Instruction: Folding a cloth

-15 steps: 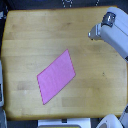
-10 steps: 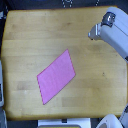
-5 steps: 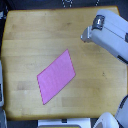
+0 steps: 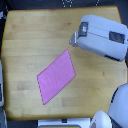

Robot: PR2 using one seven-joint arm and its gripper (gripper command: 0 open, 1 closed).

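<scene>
The pink-magenta cloth (image 4: 56, 76) lies flat and unfolded on the wooden table (image 4: 30, 35), set diagonally like a diamond, a little left of the table's middle. My gripper (image 4: 74, 39) sticks out from the big white-grey arm housing (image 4: 102, 36) at the exterior view's upper right. It hovers above the table, up and to the right of the cloth's upper corner, apart from it. The fingers are too small and blurred to tell whether they are open or shut. Nothing shows in them.
White rounded robot body parts (image 4: 119, 106) fill the lower right corner. A pale object (image 4: 2, 87) sits at the left edge. The table's edges run along the top and the bottom of the view.
The arm has moved to the exterior view's left and slightly down, bringing the gripper closer to the cloth. The cloth has not moved.
</scene>
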